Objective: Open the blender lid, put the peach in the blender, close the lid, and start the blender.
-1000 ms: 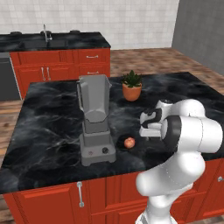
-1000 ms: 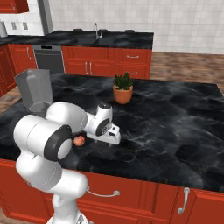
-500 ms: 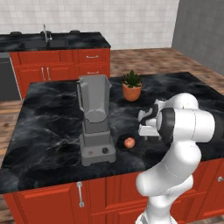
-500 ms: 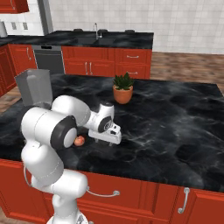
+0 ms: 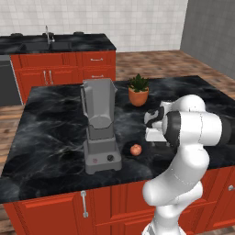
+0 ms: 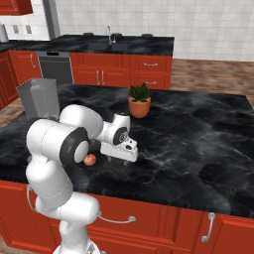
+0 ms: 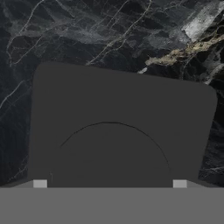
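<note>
Black marble tabletop point(image 5: 50, 124) carries the blender point(image 5: 99, 126), whose jar stands open at the top. Our claw point(image 6: 119, 153) hangs low to the right of the blender, jaws spread wide and holding nothing, directly over the blender lid point(image 7: 118, 131) lying flat on the tabletop. Between blender and claw sits the peach point(image 5: 136, 149), apart from both. We judge it light, round and likely to roll, so we should pinch across its middle.

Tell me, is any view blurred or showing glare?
Left base view: soft overall, blender and peach still plain. Right base view: soft overall, pale sheen patches on the counter. Hand view: the lid is flat dark grey with hardly any shading.
</note>
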### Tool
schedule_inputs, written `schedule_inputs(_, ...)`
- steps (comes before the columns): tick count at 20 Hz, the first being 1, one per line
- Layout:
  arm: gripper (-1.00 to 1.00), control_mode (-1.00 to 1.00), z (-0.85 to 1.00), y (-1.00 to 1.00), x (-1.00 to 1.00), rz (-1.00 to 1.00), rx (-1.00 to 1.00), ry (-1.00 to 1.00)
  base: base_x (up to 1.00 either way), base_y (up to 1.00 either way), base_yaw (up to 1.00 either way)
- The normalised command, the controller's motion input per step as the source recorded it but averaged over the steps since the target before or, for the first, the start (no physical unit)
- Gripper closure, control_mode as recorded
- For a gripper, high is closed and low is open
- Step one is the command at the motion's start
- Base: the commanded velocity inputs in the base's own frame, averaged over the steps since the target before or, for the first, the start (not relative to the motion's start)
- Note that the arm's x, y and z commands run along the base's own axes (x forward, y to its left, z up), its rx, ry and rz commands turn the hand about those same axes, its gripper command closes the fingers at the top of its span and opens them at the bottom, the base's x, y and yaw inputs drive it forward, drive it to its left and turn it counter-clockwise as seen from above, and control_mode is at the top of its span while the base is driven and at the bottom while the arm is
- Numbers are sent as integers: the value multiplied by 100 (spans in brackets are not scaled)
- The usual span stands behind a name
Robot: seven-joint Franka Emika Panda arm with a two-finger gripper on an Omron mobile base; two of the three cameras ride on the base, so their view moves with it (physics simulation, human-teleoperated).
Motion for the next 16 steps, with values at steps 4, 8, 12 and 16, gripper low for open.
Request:
schedule_inputs(4,-100,-100,0,-9,-40,0,1,8,0,0,0)
schedule_inputs(8,-100,-100,0,-8,-61,0,1,-3,0,0,0)
schedule_inputs(12,-100,-100,20,0,-54,0,0,-26,0,0,0)
schedule_inputs(16,-100,-100,35,21,-13,0,0,-33,0,0,0)
